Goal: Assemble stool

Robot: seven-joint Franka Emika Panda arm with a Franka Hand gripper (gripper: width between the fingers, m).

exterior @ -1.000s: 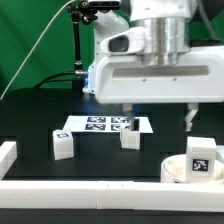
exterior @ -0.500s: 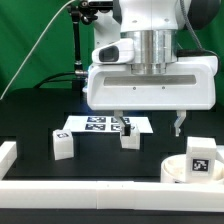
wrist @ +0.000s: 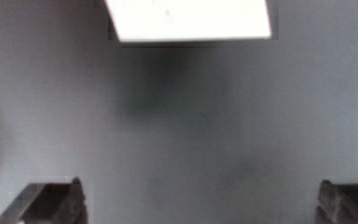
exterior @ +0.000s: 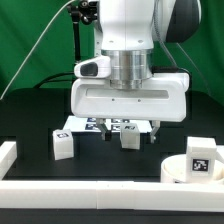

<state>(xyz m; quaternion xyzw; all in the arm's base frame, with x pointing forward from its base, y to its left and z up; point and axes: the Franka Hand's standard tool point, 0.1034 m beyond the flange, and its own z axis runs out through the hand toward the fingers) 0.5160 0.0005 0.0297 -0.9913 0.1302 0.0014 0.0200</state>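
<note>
The hand (exterior: 129, 131) hangs low over the dark counter (exterior: 30, 120) at frame centre. In the wrist view its fingers (wrist: 51, 204) are spread wide above bare counter. The round seat (exterior: 192, 166) sits at lower right, just behind the front rail (exterior: 90, 191). One leg (exterior: 62, 145) stands at centre left. A second leg (exterior: 130, 140) stands beneath the hand, before the marker board (exterior: 72, 125). A blurred white piece (wrist: 190, 20) in the wrist view is perhaps a leg.
</note>
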